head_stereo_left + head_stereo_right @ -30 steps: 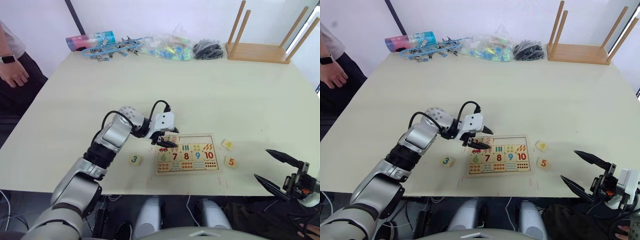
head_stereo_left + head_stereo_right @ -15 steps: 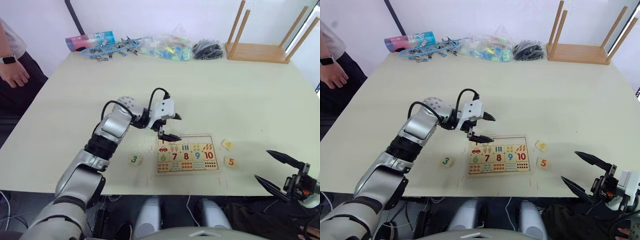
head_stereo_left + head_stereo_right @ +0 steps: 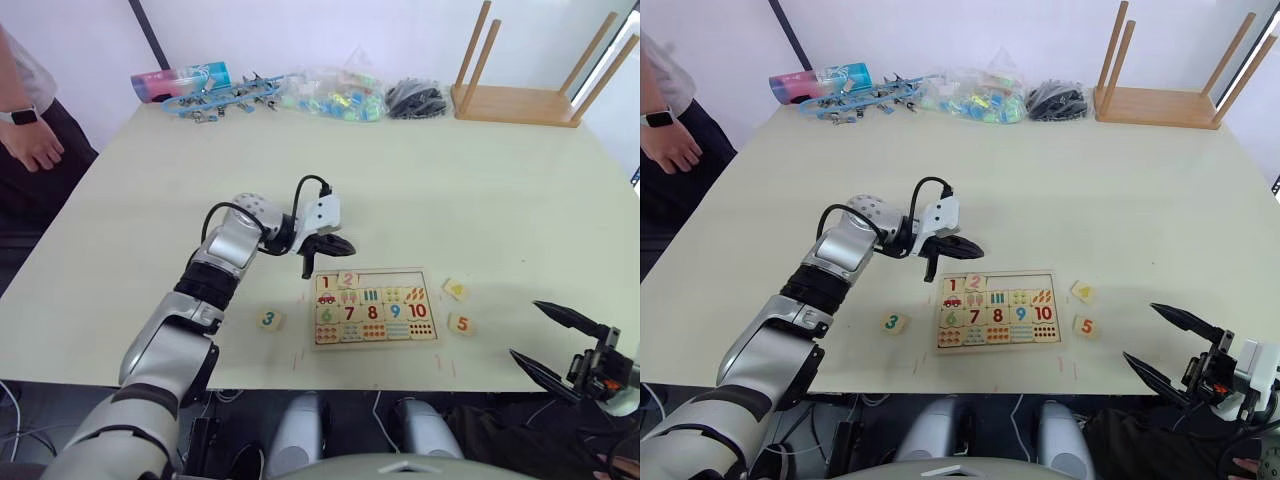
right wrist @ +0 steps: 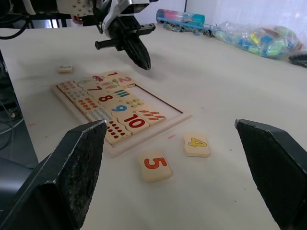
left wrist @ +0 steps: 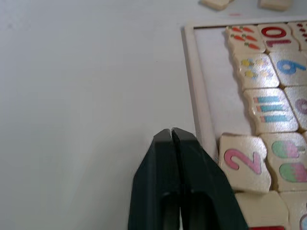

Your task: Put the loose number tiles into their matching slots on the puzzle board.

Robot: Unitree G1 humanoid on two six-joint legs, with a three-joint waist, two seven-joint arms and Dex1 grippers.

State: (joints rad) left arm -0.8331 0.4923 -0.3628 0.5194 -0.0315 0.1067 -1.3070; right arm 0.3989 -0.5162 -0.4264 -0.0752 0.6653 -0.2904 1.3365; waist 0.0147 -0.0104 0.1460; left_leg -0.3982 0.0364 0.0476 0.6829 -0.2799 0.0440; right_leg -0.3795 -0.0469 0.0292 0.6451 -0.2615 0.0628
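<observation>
Pale wood tells me where I stand: from the head views, the puzzle board (image 3: 372, 307) lies near the front edge of the tabletop (image 3: 420, 190), with the 1 tile (image 3: 325, 283) and the 2 tile (image 3: 347, 280) in its top row, the 2 sitting a little crooked. The other three slots (image 3: 395, 280) in that row are bare. The 3 tile (image 3: 268, 319) lies on the tabletop off the board's left end; the 4 tile (image 3: 455, 290) and 5 tile (image 3: 460, 323) lie off its right end. My left gripper (image 3: 322, 250) hovers just beyond the board's far left corner, so I judge the 3 is its natural next pick.

In the left wrist view, the fingers (image 5: 165, 177) are pressed together and carry nothing, beside the board's rim (image 5: 199, 115).

In the right wrist view, my right gripper (image 4: 177, 158) has its fingers spread wide, facing the 4 and 5, well placed to take them.
</observation>
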